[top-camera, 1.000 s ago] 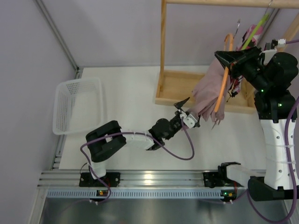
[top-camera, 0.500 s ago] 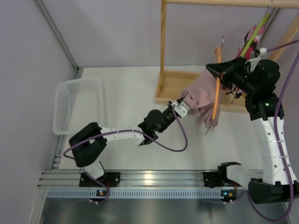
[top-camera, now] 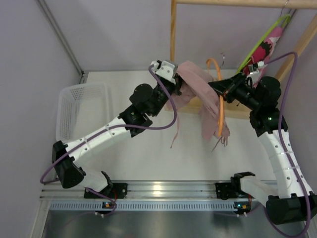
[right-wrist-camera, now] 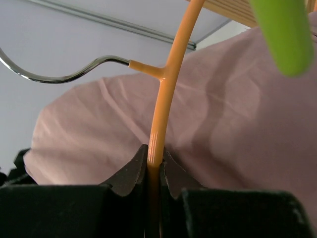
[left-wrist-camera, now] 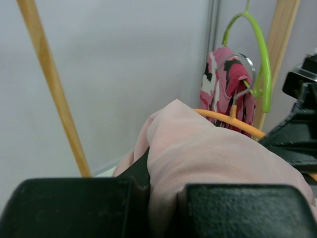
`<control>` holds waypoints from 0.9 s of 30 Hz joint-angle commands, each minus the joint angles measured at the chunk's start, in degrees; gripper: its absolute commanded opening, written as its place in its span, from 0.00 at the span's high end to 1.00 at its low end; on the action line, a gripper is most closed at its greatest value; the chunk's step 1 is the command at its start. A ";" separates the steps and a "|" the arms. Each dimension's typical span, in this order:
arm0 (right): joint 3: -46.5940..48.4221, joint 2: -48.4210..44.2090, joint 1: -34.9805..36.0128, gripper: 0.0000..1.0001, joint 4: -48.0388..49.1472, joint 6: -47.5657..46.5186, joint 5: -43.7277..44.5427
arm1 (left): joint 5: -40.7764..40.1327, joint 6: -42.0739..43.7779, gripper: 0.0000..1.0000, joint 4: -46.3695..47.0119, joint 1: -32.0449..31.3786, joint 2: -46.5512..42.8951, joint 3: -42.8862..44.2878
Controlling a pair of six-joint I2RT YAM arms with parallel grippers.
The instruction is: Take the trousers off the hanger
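The left gripper is clamped tight on a fold of the trousers; in the left wrist view its black fingers pinch the dusty-pink cloth between them, raised above the table near the wooden rack's upright post. The right gripper is closed on the hanger, its jaws pressed on either side of the thin orange bar just below the metal hook. The trousers drape from the left gripper across to the hanger and hang limp on it, a thin cord dangling toward the table. The white mesh basket sits at the table's left edge, well apart from the trousers, with only its own mesh floor showing. On the rack's rail behind hangs a lime-green hanger carrying a red-and-pink patterned garment.
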 commanded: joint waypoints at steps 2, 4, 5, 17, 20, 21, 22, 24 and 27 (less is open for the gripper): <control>-5.45 -2.62 1.85 1.00 5.54 -6.54 1.75 | -5.41 -3.52 1.00 -2.07 2.48 -4.56 9.24; -9.12 -2.62 2.99 1.00 5.62 -6.72 2.37 | -6.20 -3.25 1.00 -3.57 3.10 -5.18 12.05; -10.19 -2.62 3.25 1.00 5.80 -6.72 2.55 | -6.64 -2.99 1.00 -4.18 3.63 -5.27 13.11; -14.51 0.63 4.84 1.00 7.03 -11.99 4.04 | -11.21 10.87 1.00 -5.25 8.64 -5.27 28.41; -13.90 0.37 5.45 1.00 6.94 -12.87 3.96 | -14.46 16.41 1.00 -3.40 12.23 -5.88 27.89; -13.72 0.37 5.54 1.00 6.86 -13.39 3.69 | -15.51 16.78 1.00 -3.57 13.81 -6.14 27.62; -13.11 0.28 5.63 1.00 6.68 -13.75 3.60 | -17.70 16.35 1.00 -4.18 17.66 -6.41 27.71; -12.49 0.19 5.80 1.00 5.63 -14.80 3.60 | -19.47 16.17 1.00 -7.07 21.98 -7.11 27.01; -11.00 0.10 5.98 1.00 5.01 -16.55 3.08 | -25.17 17.57 1.00 -10.32 29.89 -7.64 25.43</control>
